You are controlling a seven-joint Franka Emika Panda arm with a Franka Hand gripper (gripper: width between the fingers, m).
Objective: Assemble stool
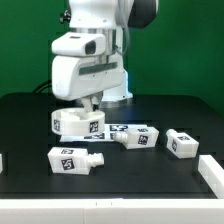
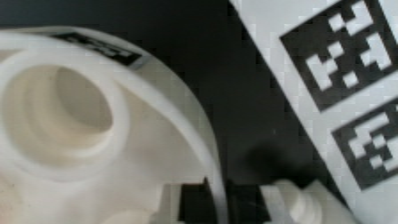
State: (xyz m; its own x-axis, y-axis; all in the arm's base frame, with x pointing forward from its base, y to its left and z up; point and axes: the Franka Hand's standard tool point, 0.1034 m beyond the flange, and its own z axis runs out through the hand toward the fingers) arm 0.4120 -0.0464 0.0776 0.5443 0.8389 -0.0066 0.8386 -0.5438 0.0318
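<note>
Stool seat (image 1: 78, 122) is held above the counter (image 1: 25, 125) by the tool (image 1: 88, 104) | the exterior view shows loose legs (image 1: 72, 160) scattered near | wrist view shows marker board (image 2: 338, 70) tags just beside the seat | tool's grip: on the seat, fingertips blurred.

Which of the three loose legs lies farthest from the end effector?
The rightmost leg in the exterior view; the middle leg and the front leg lie nearer the seat.
</note>
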